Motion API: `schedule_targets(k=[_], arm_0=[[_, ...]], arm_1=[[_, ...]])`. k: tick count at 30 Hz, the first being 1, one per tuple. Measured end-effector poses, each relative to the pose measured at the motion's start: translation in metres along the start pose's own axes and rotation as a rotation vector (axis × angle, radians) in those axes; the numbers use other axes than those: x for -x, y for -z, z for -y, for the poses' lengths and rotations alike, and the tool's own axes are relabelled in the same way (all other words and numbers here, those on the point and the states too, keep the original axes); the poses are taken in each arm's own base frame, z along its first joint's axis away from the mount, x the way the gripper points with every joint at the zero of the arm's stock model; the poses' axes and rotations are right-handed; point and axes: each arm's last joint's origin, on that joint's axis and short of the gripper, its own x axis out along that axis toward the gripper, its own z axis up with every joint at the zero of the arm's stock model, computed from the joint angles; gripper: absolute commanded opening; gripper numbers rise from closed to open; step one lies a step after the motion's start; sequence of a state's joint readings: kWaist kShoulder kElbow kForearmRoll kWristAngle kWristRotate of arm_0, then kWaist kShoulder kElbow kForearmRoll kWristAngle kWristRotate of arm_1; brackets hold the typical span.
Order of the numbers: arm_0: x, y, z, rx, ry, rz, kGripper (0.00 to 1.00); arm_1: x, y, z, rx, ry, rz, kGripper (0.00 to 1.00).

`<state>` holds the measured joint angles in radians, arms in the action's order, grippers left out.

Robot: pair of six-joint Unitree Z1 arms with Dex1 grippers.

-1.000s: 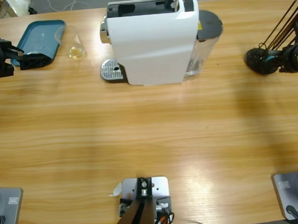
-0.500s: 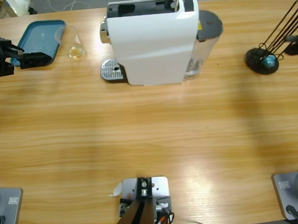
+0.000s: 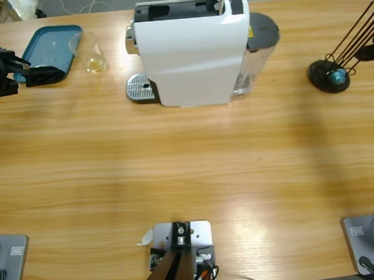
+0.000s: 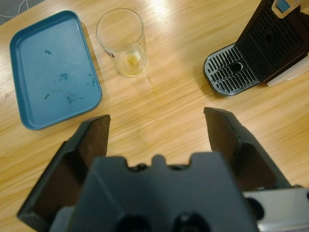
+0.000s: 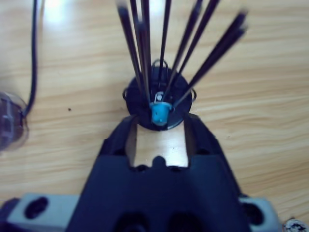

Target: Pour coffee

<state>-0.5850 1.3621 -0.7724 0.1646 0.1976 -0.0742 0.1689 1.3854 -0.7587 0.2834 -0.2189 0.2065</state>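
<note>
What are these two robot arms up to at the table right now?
Neither arm holds anything. The left gripper hangs open over the wooden table, facing a clear glass with a little yellowish coffee beside a blue tray. The glass is not under the white coffee machine. The right gripper points at a black stand of thin rods, not gripping it.

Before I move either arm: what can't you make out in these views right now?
- Right pincer: nearly off the high view's right edge; only the wrist view shows it at the stick stand.
- Machine spout: only partly in view, at the left end of its white body.
- Coffee depth in glass: too small.
</note>
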Motion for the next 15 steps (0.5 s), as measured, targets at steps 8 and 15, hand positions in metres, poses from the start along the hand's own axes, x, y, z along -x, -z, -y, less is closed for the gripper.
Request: schedule_targets(k=[8, 15], arm_0=[[0.000, 0.001, 0.000, 0.000, 0.000, -0.001, 0.835], [0.000, 0.001, 0.000, -0.004, 0.000, 0.000, 0.835]], arm_1=[[-0.012, 0.016, 0.001, -0.023, -0.005, 0.022, 0.642], [-0.022, 0.036, -0.004, -0.031, 0.000, 0.056, 0.642]])
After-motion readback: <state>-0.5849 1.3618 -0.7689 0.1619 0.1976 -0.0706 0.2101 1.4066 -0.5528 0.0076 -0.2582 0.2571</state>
